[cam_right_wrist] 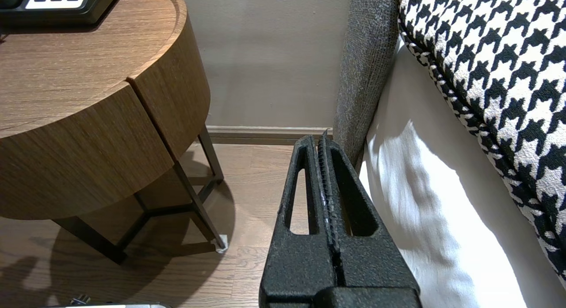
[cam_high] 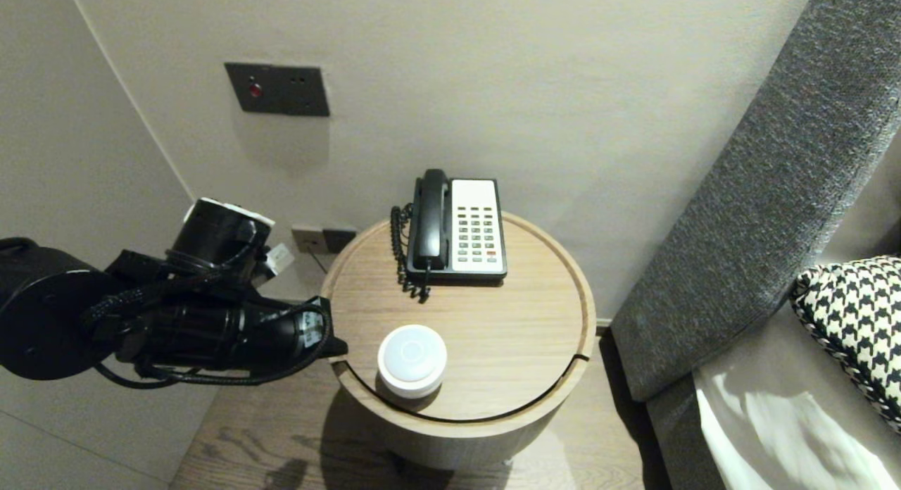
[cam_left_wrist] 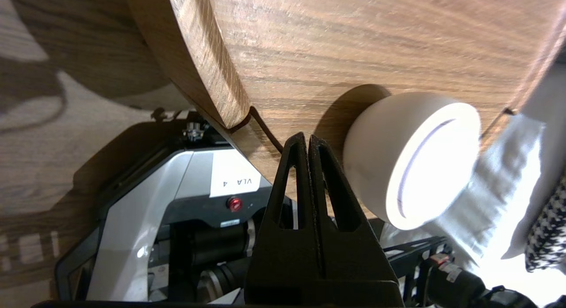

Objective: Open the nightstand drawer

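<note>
Right wrist view: the right gripper (cam_right_wrist: 322, 139), clenched and empty, hangs parked low beside the table (cam_right_wrist: 88, 140). At the table's near-left rim the left gripper (cam_high: 336, 346), clenched on nothing, hovers just beside the untouched white disc (cam_high: 412, 360). The phone (cam_high: 457, 226) sits at the table's far edge.

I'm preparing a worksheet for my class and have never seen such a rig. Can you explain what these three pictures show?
It is a two-armed robot. One picture looks down from its head; the other two come from cameras on its wrists. The left pincer, shut and empty, hangs at the edge of the round wooden side table, beside a white round puck-shaped device. A black and white desk telephone stands further back. The right pincer, also shut and empty, is parked low beside the table.
</note>
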Controlling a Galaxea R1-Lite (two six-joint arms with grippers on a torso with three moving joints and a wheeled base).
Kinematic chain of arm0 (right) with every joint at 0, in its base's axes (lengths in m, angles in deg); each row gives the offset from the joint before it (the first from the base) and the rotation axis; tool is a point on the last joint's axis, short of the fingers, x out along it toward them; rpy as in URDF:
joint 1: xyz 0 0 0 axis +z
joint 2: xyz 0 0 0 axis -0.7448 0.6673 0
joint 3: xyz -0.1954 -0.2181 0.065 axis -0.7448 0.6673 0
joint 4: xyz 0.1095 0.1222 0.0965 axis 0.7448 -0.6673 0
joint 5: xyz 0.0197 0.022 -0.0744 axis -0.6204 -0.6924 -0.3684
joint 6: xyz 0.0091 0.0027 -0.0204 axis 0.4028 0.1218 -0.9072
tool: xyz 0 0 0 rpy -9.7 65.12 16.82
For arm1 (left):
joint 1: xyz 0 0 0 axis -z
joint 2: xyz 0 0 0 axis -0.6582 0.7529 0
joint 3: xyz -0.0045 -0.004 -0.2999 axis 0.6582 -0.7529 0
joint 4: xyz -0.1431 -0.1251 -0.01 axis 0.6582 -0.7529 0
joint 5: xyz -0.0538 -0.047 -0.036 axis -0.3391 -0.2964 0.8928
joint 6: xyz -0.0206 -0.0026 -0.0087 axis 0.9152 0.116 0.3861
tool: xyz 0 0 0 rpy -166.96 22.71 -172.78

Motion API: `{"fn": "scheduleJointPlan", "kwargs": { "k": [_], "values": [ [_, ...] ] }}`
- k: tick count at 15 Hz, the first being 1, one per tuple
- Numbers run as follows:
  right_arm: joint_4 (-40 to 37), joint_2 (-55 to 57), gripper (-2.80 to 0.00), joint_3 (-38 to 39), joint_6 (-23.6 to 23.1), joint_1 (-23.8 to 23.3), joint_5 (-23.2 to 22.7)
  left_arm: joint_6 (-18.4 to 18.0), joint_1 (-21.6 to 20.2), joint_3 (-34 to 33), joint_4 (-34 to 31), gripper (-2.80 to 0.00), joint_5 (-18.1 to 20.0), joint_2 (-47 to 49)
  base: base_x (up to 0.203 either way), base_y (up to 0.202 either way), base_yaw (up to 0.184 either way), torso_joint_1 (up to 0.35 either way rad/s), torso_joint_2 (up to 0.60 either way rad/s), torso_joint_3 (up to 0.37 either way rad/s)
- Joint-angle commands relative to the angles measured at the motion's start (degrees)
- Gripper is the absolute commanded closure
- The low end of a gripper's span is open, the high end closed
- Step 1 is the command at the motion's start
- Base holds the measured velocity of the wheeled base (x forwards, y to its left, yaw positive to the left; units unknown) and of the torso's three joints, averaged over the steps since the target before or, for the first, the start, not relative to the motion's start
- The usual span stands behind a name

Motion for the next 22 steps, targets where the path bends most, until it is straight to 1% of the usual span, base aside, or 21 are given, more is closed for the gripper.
{"fn": "scheduleJointPlan", "kwargs": {
  "k": [1, 4, 7, 10, 15, 22],
  "values": [
    [0.02, -0.05, 0.00, 2.29, 0.05, 0.00, 0.00, 0.39, 0.43, -0.28, 0.23, 0.00, 0.08, 1.93, 0.000, 0.000, 0.000, 0.000, 0.00, 0.000],
    [0.08, 0.00, 0.00, 2.29, 0.05, 0.00, 0.00, 1.36, 1.56, -0.29, 1.33, 0.00, -0.33, 3.44, 0.000, 0.000, 0.000, 0.000, 0.00, 0.000],
    [0.06, 0.02, 0.00, 2.29, 0.04, 0.00, 0.00, 1.75, 3.03, -1.33, 3.04, 0.00, -2.16, 4.71, 0.000, 0.000, 0.000, 0.000, 0.00, 0.000],
    [0.02, 0.04, 0.00, 2.29, 0.05, 0.00, 0.00, 3.48, 4.52, -2.88, 5.26, 0.00, -2.29, 4.94, 0.000, 0.000, 0.000, 0.000, 0.00, 0.000],
    [0.03, -0.05, 0.00, 2.29, 0.05, 0.00, 0.00, 3.62, 6.18, -4.82, 5.26, 0.00, -2.29, 3.41, 0.000, 0.000, 0.000, 0.000, 0.00, 0.000],
    [0.02, -0.03, 0.00, 2.29, 0.05, 0.00, 0.00, 3.62, 7.07, -8.76, 5.26, 0.00, -2.20, -0.41, 0.000, 0.000, 0.000, 0.000, 0.00, 0.000]
  ]
}}
